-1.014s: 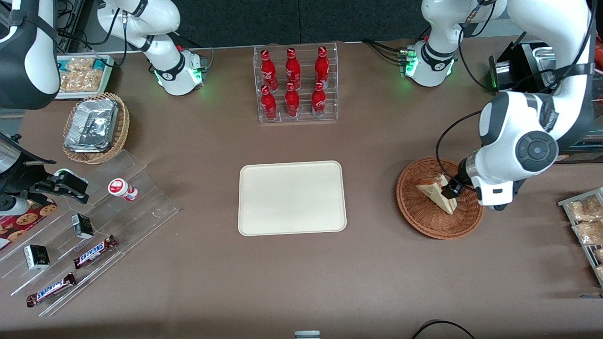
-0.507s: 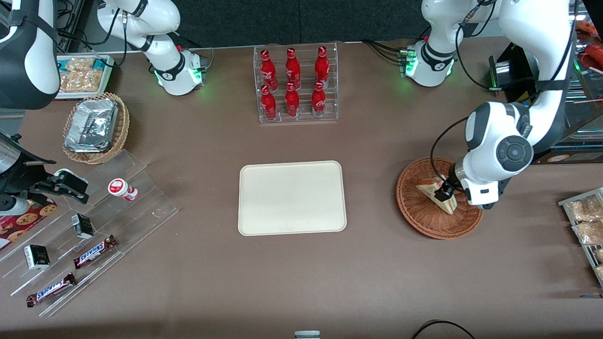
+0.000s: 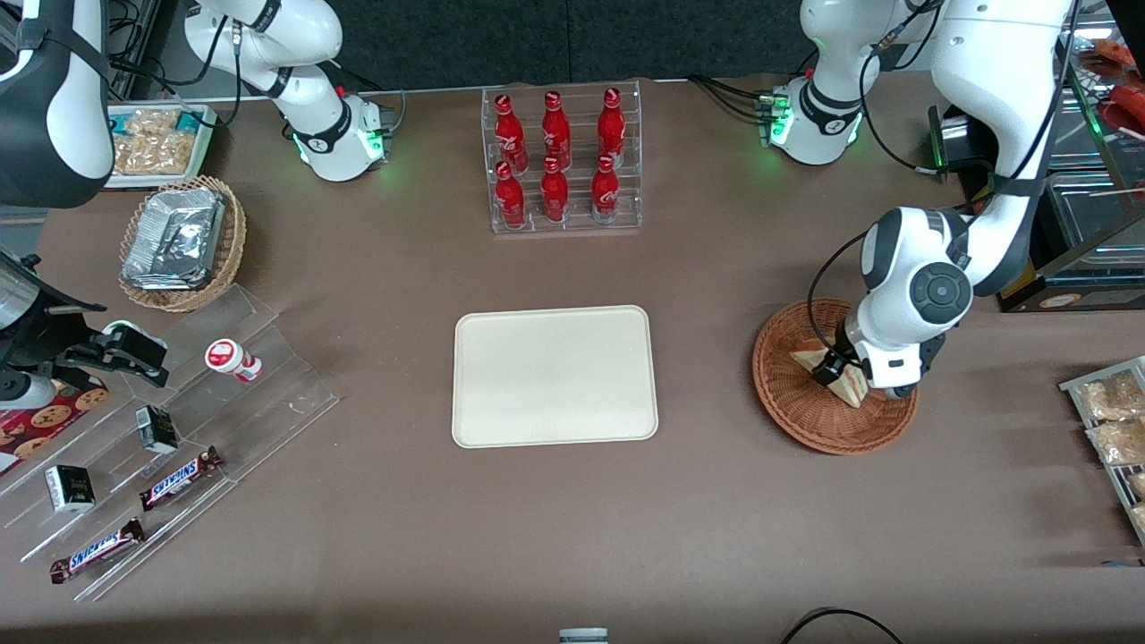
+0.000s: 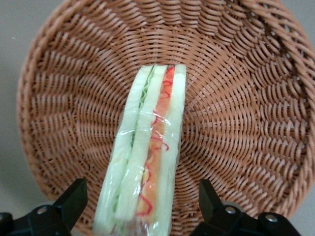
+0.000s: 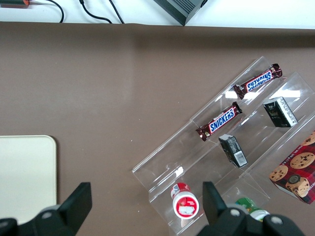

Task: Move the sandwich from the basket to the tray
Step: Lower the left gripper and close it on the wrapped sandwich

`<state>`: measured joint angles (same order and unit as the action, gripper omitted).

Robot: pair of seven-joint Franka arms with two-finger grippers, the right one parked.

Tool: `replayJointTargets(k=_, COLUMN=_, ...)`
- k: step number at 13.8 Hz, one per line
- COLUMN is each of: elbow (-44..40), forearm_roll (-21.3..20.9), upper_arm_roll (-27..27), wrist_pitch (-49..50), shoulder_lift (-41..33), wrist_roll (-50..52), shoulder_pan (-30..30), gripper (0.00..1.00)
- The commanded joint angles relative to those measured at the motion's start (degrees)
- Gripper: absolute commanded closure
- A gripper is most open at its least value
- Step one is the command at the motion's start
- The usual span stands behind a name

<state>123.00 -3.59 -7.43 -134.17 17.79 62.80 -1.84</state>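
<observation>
The sandwich [image 3: 848, 386], a wrapped wedge of white bread with red and green filling, stands on edge in the reddish-brown wicker basket [image 3: 787, 407] toward the working arm's end of the table. My gripper [image 3: 834, 367] is above the basket, open. In the left wrist view its black fingers [image 4: 74, 201] flank the sandwich [image 4: 150, 157] on both sides, with a gap between each finger and the bread, and the basket [image 4: 246, 98] weave shows all round. The cream tray [image 3: 555, 376] lies flat at mid-table, beside the basket, with nothing on it; its corner [image 5: 24, 172] also shows in the right wrist view.
A clear rack of red bottles [image 3: 562, 161] stands farther from the camera than the tray. A tan wicker basket with foil [image 3: 179, 241] and a stepped acrylic stand with Snickers bars [image 3: 179, 478] lie toward the parked arm's end. A metal tray of snacks [image 3: 1109, 420] sits beside the basket.
My wrist and gripper have shifted slightly toward the tray and settled lower over the sandwich. The sandwich has stayed where it was in the basket.
</observation>
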Motion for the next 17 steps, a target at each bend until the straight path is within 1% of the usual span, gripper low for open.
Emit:
replayJointTargets(k=1, elbow=1.71, forearm_roll=-1.25, upper_arm_roll=-0.22, wrist_pitch=-4.95, shoulder_lift=1.80, wrist_roll=1.36, shoulder_pan=0.34, gripper=0.00)
replayJointTargets(k=2, elbow=1.89, forearm_roll=-1.33, upper_arm_roll=0.13, wrist_pitch=-5.31, shoulder_lift=1.89, wrist_roll=1.36, shoulder_pan=0.34, gripper=0.02)
replayJointTargets(k=3, elbow=2.06, forearm_roll=-1.42, upper_arm_roll=0.66, wrist_pitch=-5.31, shoulder_lift=1.90, wrist_roll=1.36, shoulder_pan=0.34, gripper=0.18)
replayJointTargets(k=4, elbow=2.07, forearm_roll=-1.51, upper_arm_roll=0.66, wrist_pitch=-5.31, shoulder_lift=1.90, wrist_roll=1.28, shoulder_pan=0.34, gripper=0.54)
replayJointTargets(k=5, elbow=2.07, forearm_roll=-1.51, upper_arm_roll=0.75, wrist_pitch=-5.31, shoulder_lift=1.90, wrist_roll=1.28, shoulder_pan=0.34, gripper=0.78)
replayJointTargets(k=6, elbow=1.98, forearm_roll=-1.51, upper_arm_roll=0.75, wrist_pitch=-5.31, shoulder_lift=1.98, wrist_roll=1.19, shoulder_pan=0.34, gripper=0.91)
replayJointTargets(k=8, elbow=1.89, forearm_roll=-1.51, upper_arm_roll=0.75, wrist_pitch=-5.23, shoulder_lift=1.55, wrist_roll=0.66, shoulder_pan=0.34, gripper=1.00)
replayJointTargets(k=11, elbow=0.67, forearm_roll=-1.60, upper_arm_roll=0.58, wrist_pitch=-4.26, shoulder_lift=-0.20, wrist_roll=-2.05, shoulder_pan=0.25, gripper=1.00)
replayJointTargets(k=12, elbow=-0.38, forearm_roll=-1.51, upper_arm_roll=0.49, wrist_pitch=-1.65, shoulder_lift=-2.04, wrist_roll=-4.33, shoulder_pan=0.25, gripper=1.00)
replayJointTargets(k=14, elbow=-6.51, forearm_roll=-0.72, upper_arm_roll=-0.12, wrist_pitch=8.61, shoulder_lift=-3.73, wrist_roll=-8.72, shoulder_pan=-0.45, gripper=1.00)
replayJointTargets(k=15, elbow=-11.25, forearm_roll=-0.55, upper_arm_roll=-1.87, wrist_pitch=14.32, shoulder_lift=-3.64, wrist_roll=-10.40, shoulder_pan=-0.54, gripper=0.98)
replayJointTargets(k=17, elbow=-20.22, forearm_roll=-0.54, upper_arm_roll=-5.74, wrist_pitch=22.60, shoulder_lift=-2.68, wrist_roll=-12.51, shoulder_pan=-0.54, gripper=0.98)
